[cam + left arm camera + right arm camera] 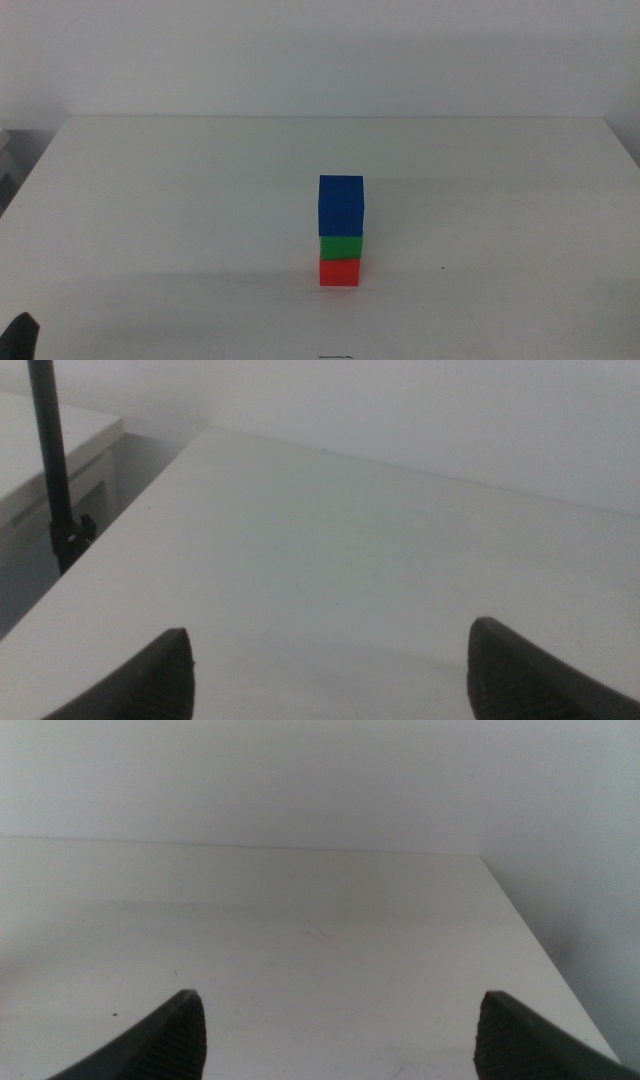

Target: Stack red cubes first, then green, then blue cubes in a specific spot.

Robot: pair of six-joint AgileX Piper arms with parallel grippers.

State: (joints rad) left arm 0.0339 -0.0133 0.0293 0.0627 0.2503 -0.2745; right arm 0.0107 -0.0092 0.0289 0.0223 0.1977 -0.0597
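Observation:
In the middle view the three cubes stand in one stack near the table's middle front. The red cube [340,272] is at the bottom on the white tabletop, the green cube [341,246] sits on it, and the blue cube [341,205] is on top. No gripper touches the stack. My left gripper [330,670] is open and empty over bare table; a dark tip of it [22,334] shows at the middle view's bottom left corner. My right gripper [340,1030] is open and empty and is out of the middle view. Neither wrist view shows any cube.
The white table [150,200] ends at a pale wall behind. A black stand pole [52,470] rises beside the table's edge in the left wrist view. The table's far corner [480,860] shows in the right wrist view.

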